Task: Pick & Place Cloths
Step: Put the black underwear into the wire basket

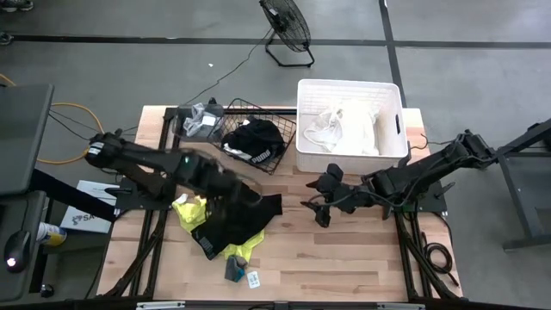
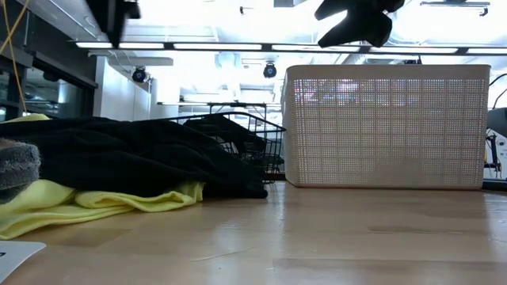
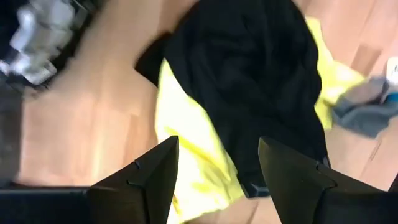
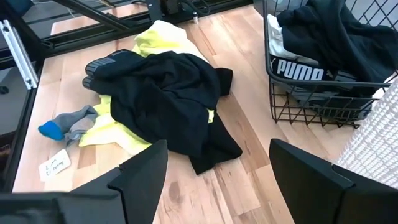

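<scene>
- Mostly, the loose cloths lie in one heap on the left half of the table: a black garment draped over a neon yellow one, with a grey sock (its toe blue) just beside the heap.
- Only the right wrist view shows that sock clearly, along with a small paper tag near it; from above both are little more than specks.
- Seen level from the table top, the heap reads as a black mound over a yellow fold, with the sock a grey edge at the side.
- More cloths sit in the wire basket at the back: a black one with white lettering, legible in the right wrist view.
- A white garment fills the white tub beside the basket; the level view shows only the tub's pierced wall, not its contents.
- The left gripper hangs above the heap with its fingers spread and nothing between them (black and yellow cloth shows in the gap below).
- The right gripper hovers in front of the tub, well apart from the heap, fingers spread wide and empty.
- A floor fan stands beyond the table, in the overhead view alone.
</scene>
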{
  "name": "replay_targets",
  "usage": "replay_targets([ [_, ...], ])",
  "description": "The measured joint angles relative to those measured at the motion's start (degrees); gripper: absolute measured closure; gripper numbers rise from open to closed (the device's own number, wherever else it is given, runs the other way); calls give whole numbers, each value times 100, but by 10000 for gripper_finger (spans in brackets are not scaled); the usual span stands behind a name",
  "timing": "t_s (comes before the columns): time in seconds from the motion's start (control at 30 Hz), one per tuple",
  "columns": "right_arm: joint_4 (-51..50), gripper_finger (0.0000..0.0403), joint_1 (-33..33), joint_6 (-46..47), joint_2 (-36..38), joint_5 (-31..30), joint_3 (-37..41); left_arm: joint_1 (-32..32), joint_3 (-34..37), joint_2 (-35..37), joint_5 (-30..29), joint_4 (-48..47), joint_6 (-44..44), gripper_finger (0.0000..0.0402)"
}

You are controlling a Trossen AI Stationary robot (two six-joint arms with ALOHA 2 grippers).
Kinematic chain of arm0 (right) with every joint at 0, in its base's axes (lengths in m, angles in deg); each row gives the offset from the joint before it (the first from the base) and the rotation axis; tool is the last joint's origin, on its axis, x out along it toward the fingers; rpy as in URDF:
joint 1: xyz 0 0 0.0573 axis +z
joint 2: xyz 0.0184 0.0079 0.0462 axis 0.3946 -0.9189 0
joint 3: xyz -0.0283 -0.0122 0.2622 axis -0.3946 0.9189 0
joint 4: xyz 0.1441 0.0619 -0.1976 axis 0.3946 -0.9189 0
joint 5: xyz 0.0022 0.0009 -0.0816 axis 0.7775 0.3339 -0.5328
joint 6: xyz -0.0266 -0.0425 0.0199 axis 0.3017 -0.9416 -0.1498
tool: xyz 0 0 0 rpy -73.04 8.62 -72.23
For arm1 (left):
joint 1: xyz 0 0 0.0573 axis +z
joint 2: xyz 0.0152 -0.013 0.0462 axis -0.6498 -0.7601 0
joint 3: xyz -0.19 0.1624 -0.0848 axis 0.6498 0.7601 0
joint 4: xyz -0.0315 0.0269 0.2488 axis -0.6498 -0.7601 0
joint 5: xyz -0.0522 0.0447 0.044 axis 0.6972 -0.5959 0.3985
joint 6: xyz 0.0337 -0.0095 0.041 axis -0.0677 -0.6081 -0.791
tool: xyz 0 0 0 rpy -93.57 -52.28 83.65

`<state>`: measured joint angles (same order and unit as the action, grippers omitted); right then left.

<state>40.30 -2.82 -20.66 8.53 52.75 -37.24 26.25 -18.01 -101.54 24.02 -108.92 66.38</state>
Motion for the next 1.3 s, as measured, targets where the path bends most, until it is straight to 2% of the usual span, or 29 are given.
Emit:
replay_targets([
  [0.17,0,128,26,2,0,-2,1,-643,564,0,-29,245,612,185],
  [0.33,2,128,22,2,0,-4,0,-947,1122,-2,-343,794,836,185],
  [0.43,2,128,22,2,0,-4,2,-1092,1486,-2,-639,1234,446,185],
  [0.57,2,128,22,-22,0,-4,1,-1216,1988,-2,-687,1745,-298,185],
  [0.87,2,128,20,-63,0,-4,0,-924,2545,-7,-855,2822,-894,185],
  [1.3,2,128,20,-66,0,-3,0,-385,2549,-9,-731,3229,-1519,185],
])
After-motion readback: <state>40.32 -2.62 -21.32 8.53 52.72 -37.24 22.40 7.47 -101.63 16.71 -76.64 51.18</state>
